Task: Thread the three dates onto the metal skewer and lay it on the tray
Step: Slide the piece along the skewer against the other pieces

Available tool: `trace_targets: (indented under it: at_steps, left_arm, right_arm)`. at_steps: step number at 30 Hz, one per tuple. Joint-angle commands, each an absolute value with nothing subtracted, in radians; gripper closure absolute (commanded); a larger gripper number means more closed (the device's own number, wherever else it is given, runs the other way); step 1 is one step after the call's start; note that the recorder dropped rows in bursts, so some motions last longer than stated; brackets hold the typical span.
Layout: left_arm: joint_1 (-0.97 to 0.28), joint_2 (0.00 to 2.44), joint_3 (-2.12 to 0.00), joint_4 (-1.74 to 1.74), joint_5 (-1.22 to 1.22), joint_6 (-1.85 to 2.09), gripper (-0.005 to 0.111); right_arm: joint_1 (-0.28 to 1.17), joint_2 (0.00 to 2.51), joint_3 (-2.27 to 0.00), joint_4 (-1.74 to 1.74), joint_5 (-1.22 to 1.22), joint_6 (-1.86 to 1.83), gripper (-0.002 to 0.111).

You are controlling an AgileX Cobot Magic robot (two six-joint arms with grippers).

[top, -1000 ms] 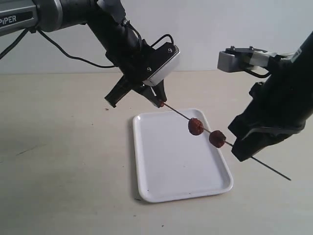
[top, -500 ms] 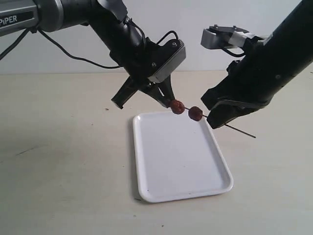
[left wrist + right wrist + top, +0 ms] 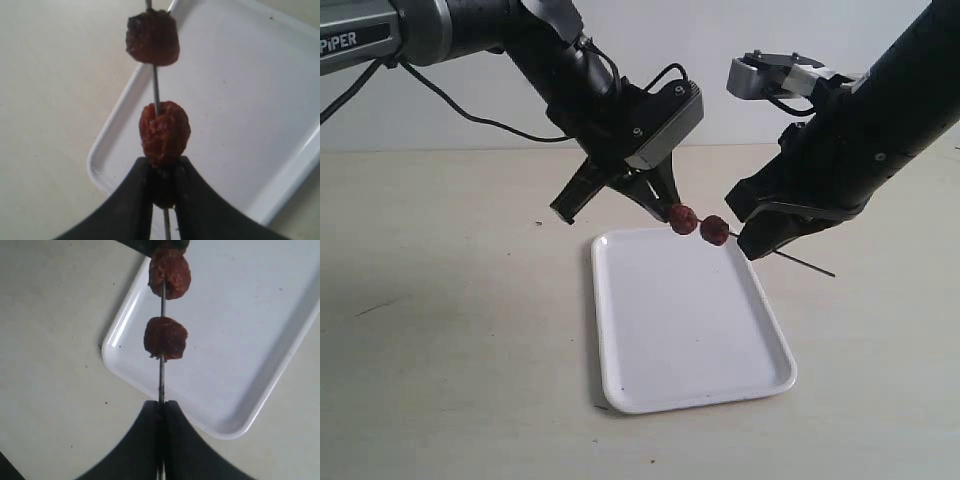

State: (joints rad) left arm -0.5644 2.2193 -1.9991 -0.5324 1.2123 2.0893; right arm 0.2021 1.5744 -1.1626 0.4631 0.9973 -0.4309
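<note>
Grey metal skewer (image 3: pixel 810 264) runs from the right fingers (image 3: pixel 142 440), clamped on it, toward the left fingers (image 3: pixel 127 210) pinching the third date (image 3: pixel 164 192), with two dates (image 3: pixel 715 230) between them above the tray (image 3: pixel 680 330).

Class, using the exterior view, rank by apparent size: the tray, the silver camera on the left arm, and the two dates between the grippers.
1. Tray.
2. Silver camera.
3. Date nearer the left arm and date nearer the right arm: look alike, unranked.
</note>
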Motion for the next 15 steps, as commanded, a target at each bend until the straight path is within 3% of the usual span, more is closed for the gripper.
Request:
trace_targets:
  at_steps: [1, 5, 7, 12, 15]
  left_arm:
    - [-0.572, 2.207, -2.0, -0.57, 1.221, 2.054, 0.09]
    - [-0.572, 2.207, -2.0, -0.586, 1.221, 2.001, 0.089]
    - [-0.572, 2.207, -2.0, -0.594, 1.221, 1.971, 0.081]
    - [-0.57, 2.207, -2.0, -0.611, 1.221, 1.844, 0.051]
    - [-0.57, 2.201, -2.0, -0.611, 1.221, 1.793, 0.049]
  right_arm:
    - [0.204, 1.573, -1.174, 0.486, 0.972, -0.448, 0.108]
    - [0.204, 1.573, -1.174, 0.478, 0.972, -0.444, 0.108]
    - [0.204, 1.573, -1.174, 0.463, 0.972, -0.444, 0.108]
    - [0.204, 1.573, -1.174, 0.428, 0.976, -0.417, 0.108]
    - [0.204, 1.573, -1.174, 0.405, 0.976, -0.393, 0.108]
